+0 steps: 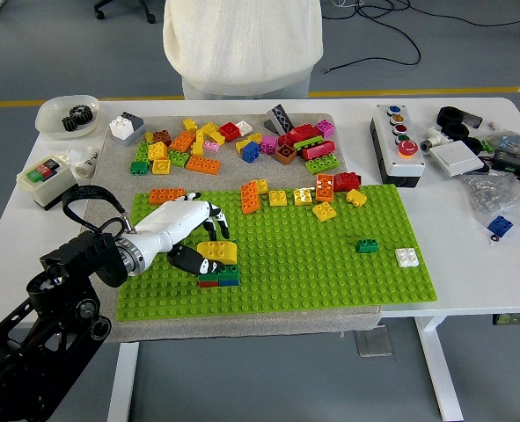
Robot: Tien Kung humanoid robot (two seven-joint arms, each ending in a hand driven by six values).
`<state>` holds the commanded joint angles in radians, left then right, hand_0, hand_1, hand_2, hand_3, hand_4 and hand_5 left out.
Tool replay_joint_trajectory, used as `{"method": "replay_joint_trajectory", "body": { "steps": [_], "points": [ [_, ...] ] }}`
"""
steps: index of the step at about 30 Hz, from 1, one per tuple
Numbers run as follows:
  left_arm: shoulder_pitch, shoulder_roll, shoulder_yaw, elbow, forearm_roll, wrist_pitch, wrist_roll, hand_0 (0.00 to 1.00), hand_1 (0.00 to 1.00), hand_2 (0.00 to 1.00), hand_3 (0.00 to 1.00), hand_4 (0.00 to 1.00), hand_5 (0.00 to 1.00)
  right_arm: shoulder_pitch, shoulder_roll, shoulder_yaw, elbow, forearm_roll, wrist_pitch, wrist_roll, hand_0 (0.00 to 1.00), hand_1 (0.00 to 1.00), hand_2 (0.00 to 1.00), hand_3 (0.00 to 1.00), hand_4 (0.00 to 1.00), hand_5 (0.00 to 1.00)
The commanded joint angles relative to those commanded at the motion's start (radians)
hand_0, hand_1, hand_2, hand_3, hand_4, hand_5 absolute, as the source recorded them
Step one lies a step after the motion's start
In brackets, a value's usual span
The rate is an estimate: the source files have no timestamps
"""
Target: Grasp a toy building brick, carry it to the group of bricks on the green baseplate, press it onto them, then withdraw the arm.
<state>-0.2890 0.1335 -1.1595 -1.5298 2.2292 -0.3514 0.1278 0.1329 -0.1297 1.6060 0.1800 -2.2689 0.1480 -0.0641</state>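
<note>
The left hand (200,236) is being held over the near left part of the green baseplate (330,264), its fingers curled around a yellow brick (219,252) with a rounded top. That brick is sitting on a small stack of bricks (218,278), red and blue at its base, which is standing on the baseplate. The thumb is lying low on the brick's left side and the fingers are coming down over its far side, so the hand is being judged as clamped on the brick, though how firmly cannot be told. The right arm is not being shown.

Several risks are being judged from here. If the studs are not lined up, the brick is being left only perched, and it is likely to be tipped off as the fingers are opened. If the hand is drawn back while a finger is hooked behind the brick, the whole stack is liable to be pulled loose or dragged toward the near edge. Too much sideways force is likely to shift the baseplate on the grey mat (136,189). The orange brick (166,194) just beyond the wrist is at risk of being knocked during withdrawal.
</note>
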Motion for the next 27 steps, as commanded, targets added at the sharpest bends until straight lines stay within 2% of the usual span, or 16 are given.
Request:
{"method": "replay_joint_trajectory", "body": {
  "steps": [27],
  "points": [
    [0.001,0.0,0.0,0.003,-0.002,-0.006,-0.005,0.998,0.683,0.454,0.508,0.883,0.002,-0.003,0.001,-0.001,0.0,0.0,0.002,0.001,0.746,0.642,0.716,0.635,0.89,0.486]
  ]
}}
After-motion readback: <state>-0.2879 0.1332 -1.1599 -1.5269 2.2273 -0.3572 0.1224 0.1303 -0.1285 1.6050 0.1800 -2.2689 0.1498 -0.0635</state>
